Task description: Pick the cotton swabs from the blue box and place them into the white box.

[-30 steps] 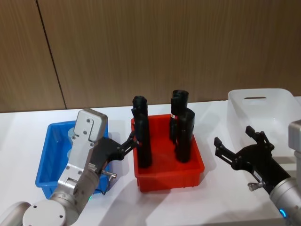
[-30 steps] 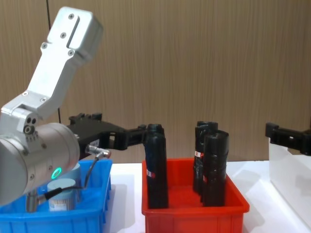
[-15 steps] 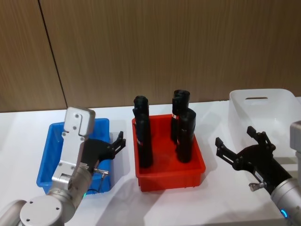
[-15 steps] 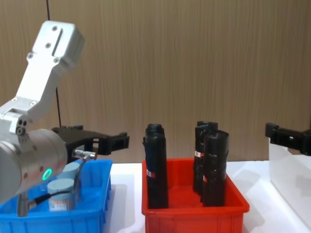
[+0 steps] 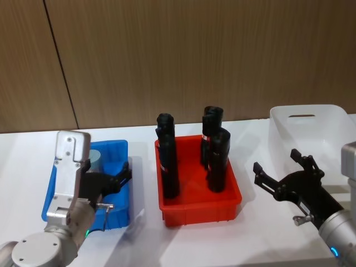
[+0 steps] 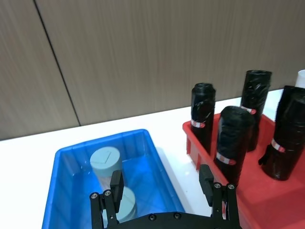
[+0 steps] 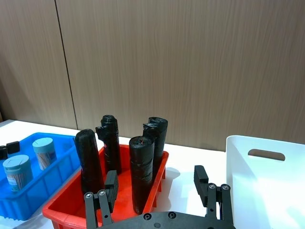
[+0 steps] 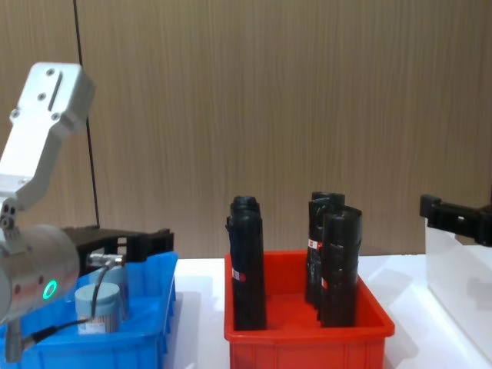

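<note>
Left wrist view: the left gripper [image 6: 161,190] has its jaws spread wide and grasps nothing. It hangs over the blue box [image 6: 157,153], above that box's right-hand side. Just beyond its fingers [image 6: 116,187] stand the cotton swabs [image 6: 106,162], two small jars with pale blue lids, upright, one behind the other and close together. The head view puts this gripper [image 5: 123,179] low over the box [image 5: 118,147], with one jar [image 5: 94,158] showing behind the arm.

The right gripper [image 5: 276,162] is also released, jaws wide and empty. It hovers above the bench [image 5: 22,151] between the red bin [image 5: 200,210] and the white box [image 5: 335,113], apart from both.

The blue box sits toward the bench's left end and the white box [image 7: 237,168] at its right end. The red bin stands between them, holding four tall black rolls [image 5: 167,162] on end.
</note>
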Controlling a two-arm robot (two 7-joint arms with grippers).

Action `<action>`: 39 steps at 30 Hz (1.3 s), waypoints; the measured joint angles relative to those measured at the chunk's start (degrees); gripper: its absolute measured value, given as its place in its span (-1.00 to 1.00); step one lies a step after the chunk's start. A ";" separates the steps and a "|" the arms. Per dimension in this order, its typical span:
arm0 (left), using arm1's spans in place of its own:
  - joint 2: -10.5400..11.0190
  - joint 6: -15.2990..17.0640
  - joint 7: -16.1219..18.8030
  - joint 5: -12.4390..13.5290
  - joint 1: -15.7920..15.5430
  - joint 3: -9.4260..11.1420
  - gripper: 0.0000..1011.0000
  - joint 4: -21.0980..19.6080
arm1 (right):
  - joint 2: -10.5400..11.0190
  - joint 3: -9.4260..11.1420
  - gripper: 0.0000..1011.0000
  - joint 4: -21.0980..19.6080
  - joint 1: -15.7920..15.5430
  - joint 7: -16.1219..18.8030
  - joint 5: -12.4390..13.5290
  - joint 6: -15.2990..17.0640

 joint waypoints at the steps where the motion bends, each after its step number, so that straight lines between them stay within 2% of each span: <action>1: 0.02 0.07 0.15 -0.37 0.04 -0.09 0.99 0.12 | 0.00 0.00 0.98 0.00 0.00 0.00 0.00 0.00; 10: 0.26 0.70 1.19 -3.24 0.52 -1.22 0.99 1.71 | 0.00 0.00 0.98 0.00 0.00 0.00 0.00 0.00; 17: 0.32 1.23 1.33 -4.04 0.49 -1.87 0.99 3.21 | 0.00 0.00 0.98 0.00 0.00 0.00 0.00 0.00; 39: -0.11 1.99 -2.83 -3.11 -2.29 -3.48 0.99 10.18 | 0.00 0.00 0.98 0.00 0.00 0.00 0.00 0.00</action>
